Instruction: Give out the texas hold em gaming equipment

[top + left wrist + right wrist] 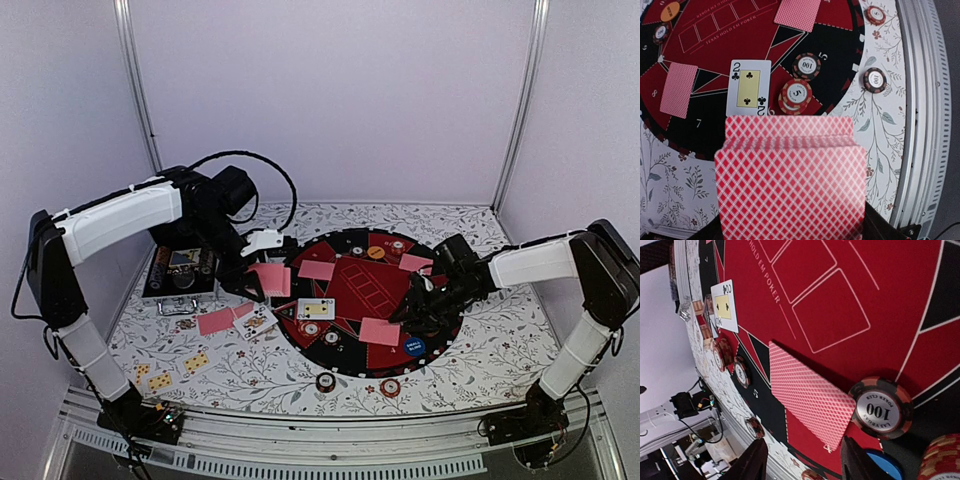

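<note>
Mid-deal, the left gripper (256, 264) clamps a stack of pink-red-backed playing cards (790, 175), one probably due next on the round black-and-red mat (370, 290); the right gripper (805, 462) gapes empty.

Left wrist view: stack of pink-red diamond-backed playing cards (790, 175) runs off the bottom edge, faces unseen, and it covers the left gripper (262, 272) fingers except for dark slivers at the corners.

Right wrist view: blue round disc (886, 467) and striped chip stack (944, 460) are clipped by the bottom edge.

Top view: silver metal case (185, 298) is partly behind the left arm (120, 220). Round poker chip (326, 381) values are too small to read.
</note>
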Tool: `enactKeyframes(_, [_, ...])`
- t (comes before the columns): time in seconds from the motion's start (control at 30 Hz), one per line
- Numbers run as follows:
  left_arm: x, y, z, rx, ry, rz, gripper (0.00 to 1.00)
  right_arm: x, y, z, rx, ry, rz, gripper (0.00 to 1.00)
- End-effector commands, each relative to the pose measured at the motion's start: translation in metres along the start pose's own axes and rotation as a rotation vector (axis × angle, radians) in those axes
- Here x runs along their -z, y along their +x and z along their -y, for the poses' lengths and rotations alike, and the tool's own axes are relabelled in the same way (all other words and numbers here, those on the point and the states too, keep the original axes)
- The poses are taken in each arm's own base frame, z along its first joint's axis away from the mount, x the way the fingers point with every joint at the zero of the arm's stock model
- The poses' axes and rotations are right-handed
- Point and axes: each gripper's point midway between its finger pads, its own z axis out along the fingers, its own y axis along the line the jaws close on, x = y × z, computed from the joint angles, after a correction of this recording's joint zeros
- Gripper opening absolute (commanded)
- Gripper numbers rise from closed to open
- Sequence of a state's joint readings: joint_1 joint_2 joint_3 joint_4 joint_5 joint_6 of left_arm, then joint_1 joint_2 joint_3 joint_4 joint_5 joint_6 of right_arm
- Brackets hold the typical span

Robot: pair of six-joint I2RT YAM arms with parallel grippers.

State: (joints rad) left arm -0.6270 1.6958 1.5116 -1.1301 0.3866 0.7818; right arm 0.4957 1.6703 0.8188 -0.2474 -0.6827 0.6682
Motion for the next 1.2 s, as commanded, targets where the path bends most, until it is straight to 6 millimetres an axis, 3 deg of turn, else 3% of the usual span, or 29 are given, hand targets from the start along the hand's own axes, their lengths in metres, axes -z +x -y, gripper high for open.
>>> enactKeyframes(0.0, [0.002, -0.007, 0.000, -0.009, 0.013, 0.024, 0.37, 0.029, -0.018, -0.016, 0.071, 0.072, 0.096, 0.57])
enactKeyframes(0.13, [0.003, -0.007, 0.000, -0.007, 0.010, 0.026, 0.38, 0.054, -0.033, -0.050, 0.123, 0.038, 0.179, 0.69])
enactKeyframes(0.27, [0.003, -0.009, 0.000, -0.005, 0.011, 0.034, 0.37, 0.058, -0.035, -0.112, 0.215, -0.138, 0.213, 0.79])
enactKeyframes(0.43, [0.001, -0.010, -0.001, 0.001, 0.015, 0.036, 0.37, 0.028, -0.020, -0.190, 0.275, -0.354, 0.112, 0.86])
enactKeyframes(0.6, [0.002, -0.012, -0.002, 0.003, 0.010, 0.044, 0.37, -0.010, -0.016, -0.238, 0.297, -0.473, 0.022, 0.88])
enactKeyframes(0.73, [0.003, -0.013, -0.003, 0.004, 0.004, 0.047, 0.37, -0.043, -0.009, -0.252, 0.282, -0.509, -0.048, 0.88])
enactKeyframes(0.87, [0.001, -0.013, -0.005, 0.006, -0.001, 0.043, 0.38, -0.061, -0.002, -0.262, 0.283, -0.536, -0.090, 0.88])
enactKeyframes(1.17, [-0.001, -0.012, -0.006, 0.007, 0.000, 0.042, 0.37, -0.084, 0.008, -0.273, 0.269, -0.581, -0.136, 0.88])
